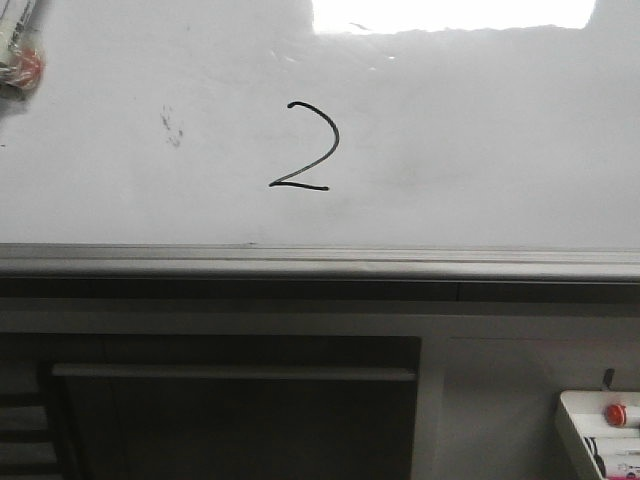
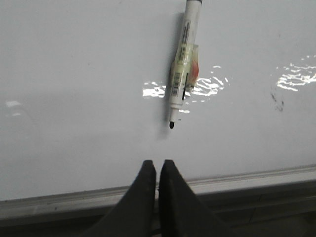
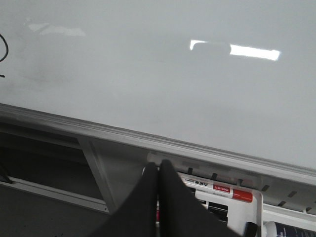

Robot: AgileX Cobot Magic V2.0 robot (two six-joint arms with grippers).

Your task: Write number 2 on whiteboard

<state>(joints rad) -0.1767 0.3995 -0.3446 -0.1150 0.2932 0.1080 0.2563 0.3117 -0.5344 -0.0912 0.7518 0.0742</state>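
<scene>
Your left pincer and right pincer are both pressed closed, empty; the number 2 sits finished on the whiteboard.

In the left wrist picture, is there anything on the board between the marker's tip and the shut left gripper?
No. Between the marker and the left gripper, the left wrist view shows only bare whiteboard, then its grey rail.

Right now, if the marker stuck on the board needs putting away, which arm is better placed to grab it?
Left, probably. The marker hangs on the whiteboard just ahead of the left gripper; the right gripper faces the tray instead.
</scene>
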